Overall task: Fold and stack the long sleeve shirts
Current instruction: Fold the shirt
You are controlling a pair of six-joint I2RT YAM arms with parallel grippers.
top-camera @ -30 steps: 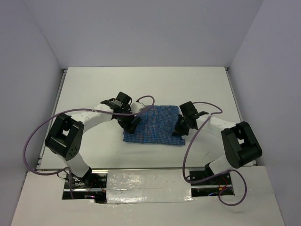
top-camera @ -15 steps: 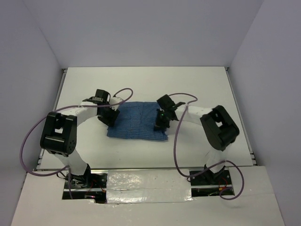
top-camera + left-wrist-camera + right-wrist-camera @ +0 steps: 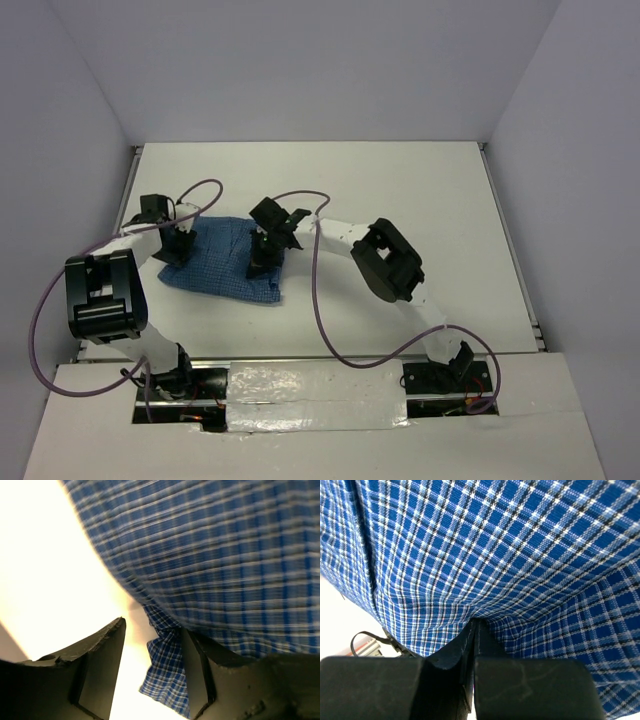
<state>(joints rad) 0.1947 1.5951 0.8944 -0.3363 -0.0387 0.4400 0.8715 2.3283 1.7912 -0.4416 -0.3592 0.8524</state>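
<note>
Toward the left of the table lies the blue checked shirt, likely soft, light and limp, so best pinched at an edge, the right jaws clenched on a pucker of it, the left jaws parted with a loose flap between them.

White tabletop, matt finish, under soft and even light. Enclosed on three sides by plain pale lilac-grey panels: back wall, left wall and right wall, each unmarked and meeting the tabletop at a straight seam. A thin metal rail runs along the tabletop's left edge, with a second rail along the right. The near edge is covered by a white board with a cut-out, and a strip of glossy, wrinkled tape is laid across it. In the left wrist view the tabletop reads bright cream, overexposed
</note>
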